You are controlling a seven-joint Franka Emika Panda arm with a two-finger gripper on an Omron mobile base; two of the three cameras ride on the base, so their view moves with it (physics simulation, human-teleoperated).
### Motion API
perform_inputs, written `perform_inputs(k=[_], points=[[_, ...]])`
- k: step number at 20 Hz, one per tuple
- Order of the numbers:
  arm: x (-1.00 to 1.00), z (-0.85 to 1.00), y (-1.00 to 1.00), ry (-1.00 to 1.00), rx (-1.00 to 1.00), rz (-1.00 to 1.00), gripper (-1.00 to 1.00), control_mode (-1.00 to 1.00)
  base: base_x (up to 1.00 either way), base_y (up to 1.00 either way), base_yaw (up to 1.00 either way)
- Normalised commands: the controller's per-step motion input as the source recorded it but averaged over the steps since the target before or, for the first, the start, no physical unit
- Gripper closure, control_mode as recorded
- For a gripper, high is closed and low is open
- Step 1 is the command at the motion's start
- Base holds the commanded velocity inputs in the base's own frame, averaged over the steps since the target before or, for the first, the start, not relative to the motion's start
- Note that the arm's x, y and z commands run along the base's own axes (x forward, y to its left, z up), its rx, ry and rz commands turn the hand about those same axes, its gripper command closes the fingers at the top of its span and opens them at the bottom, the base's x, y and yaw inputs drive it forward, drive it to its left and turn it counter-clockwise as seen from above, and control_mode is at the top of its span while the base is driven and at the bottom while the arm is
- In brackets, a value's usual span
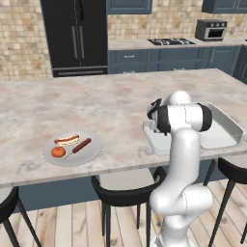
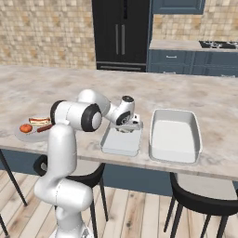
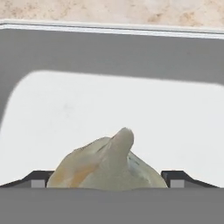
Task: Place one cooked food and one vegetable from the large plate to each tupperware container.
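Note:
My gripper (image 3: 107, 180) is low inside the small tupperware container (image 2: 120, 145), open, with its fingertips (image 3: 40, 179) standing wide. A pale lumpy vegetable (image 3: 109, 159) lies between them on the container's white floor. The larger, deeper tupperware container (image 2: 175, 135) stands just to its right and holds nothing. On the large plate (image 1: 92, 153) at the left lie the hot dog (image 1: 66, 140), the sausage on a stick (image 1: 81, 145) and the tomato (image 1: 58, 152). From the right base, my gripper (image 2: 128, 128) hangs over the small container's far end.
Both containers and the plate sit near the front edge of a long marble counter (image 1: 96, 103). Dark stools (image 1: 126, 194) stand below that edge. A black fridge (image 1: 77, 36) and a stove (image 1: 171, 42) are along the back wall.

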Motion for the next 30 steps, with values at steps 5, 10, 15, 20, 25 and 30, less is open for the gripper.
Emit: perform_inputs(k=[5,10,15,20,25,30], points=[[-0.16,0.13,0.02,-0.03,0.00,-0.04,-1.00,-1.00,0.00,0.00,0.00],[-0.32,0.44,0.16,-0.08,-0.05,-0.03,-1.00,-1.00,0.00,0.00,0.00],[-0.49,0.72,0.24,-0.09,-0.08,-0.06,-1.00,-1.00,0.00,0.00,0.00],[-0.59,0.39,0.92,0.00,0.08,-0.06,-1.00,-1.00,0.00,0.00,0.00],[-0.13,0.29,1.00,0.00,0.01,-0.12,-1.00,-1.00,0.00,0.00,0.00],[-0.01,0.00,1.00,0.00,0.00,-0.18,-1.00,-1.00,0.00,0.00,0.00]])
